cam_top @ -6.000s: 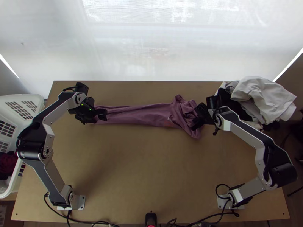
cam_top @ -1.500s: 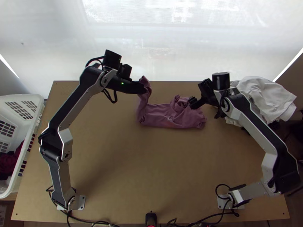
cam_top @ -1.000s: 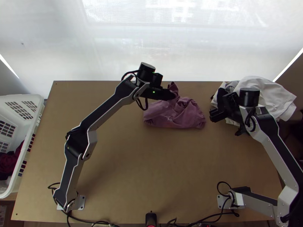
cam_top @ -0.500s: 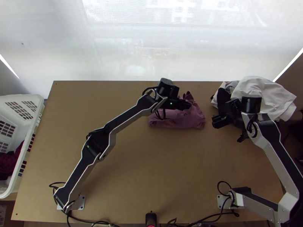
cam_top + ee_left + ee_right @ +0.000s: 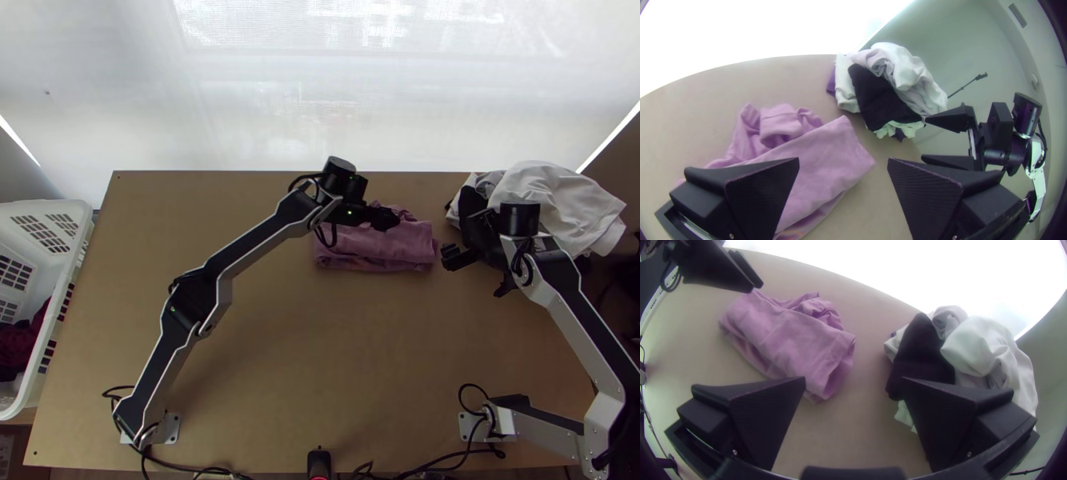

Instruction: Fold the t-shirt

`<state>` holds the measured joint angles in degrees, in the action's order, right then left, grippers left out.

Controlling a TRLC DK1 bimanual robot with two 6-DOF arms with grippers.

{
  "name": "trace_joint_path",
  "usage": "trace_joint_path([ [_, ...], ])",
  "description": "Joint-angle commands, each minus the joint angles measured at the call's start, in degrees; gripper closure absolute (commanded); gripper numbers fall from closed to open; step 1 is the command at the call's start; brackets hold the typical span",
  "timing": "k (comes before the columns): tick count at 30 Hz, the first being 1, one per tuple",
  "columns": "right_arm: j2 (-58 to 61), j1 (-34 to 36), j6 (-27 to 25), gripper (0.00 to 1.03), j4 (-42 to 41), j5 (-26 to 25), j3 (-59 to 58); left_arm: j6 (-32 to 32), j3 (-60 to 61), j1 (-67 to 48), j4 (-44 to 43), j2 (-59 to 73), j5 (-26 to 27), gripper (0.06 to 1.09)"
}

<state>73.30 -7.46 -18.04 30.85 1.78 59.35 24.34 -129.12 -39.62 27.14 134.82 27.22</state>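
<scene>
top view: t-shirt point(image 5: 404, 242) partly hidden beneath left gripper point(image 5: 389, 218), fingers apart; right gripper point(image 5: 450, 256) likewise apart

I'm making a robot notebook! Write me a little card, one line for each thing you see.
T-shirt: pinkish purple, folded up, bunched at the far side
Left gripper: above the t-shirt, jaws open
Right gripper: between t-shirt and clothes pile, jaws open
Clothes pile: white, grey and black
Basket: white, left of the table
</scene>
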Motion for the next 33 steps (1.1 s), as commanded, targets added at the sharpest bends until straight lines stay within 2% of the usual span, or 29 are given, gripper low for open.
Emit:
trace_joint_path([
  [1,7.12,-3.79,-0.24,0.05,-4.13,-0.02,4.28,-12.74,3.00,6.74,19.97,-5.71,0.46,0.10],
  [3,11.08,-6.86,0.20,0.05,-5.71,-0.11,6.21,-14.85,7.39,8.24,22.70,-6.06,0.37,0.10],
  [7,19.16,-12.22,0.03,0.05,-11.34,-0.11,7.80,-15.72,16.00,9.73,20.94,-7.30,0.20,0.10],
  [12,30.41,-14.33,0.99,0.05,-14.33,-0.02,10.61,-14.58,16.53,9.82,19.97,-4.31,-0.59,0.10],
  [17,35.69,-14.60,1.52,0.05,-18.28,-0.02,8.41,-14.41,16.62,9.47,20.24,-2.55,-2.00,0.10],
  [25,37.44,-12.31,1.34,0.05,-19.95,0.94,6.21,-14.93,17.06,10.00,21.12,-1.23,-2.17,0.10],
  [29,31.29,-12.40,0.99,0.05,-20.13,0.86,6.39,-15.02,16.62,9.73,21.73,-2.72,-2.17,0.10],
  [33,24.79,-14.33,-1.91,0.04,-20.13,0.86,6.92,-15.20,16.36,9.91,22.87,-6.59,-2.09,0.10],
])
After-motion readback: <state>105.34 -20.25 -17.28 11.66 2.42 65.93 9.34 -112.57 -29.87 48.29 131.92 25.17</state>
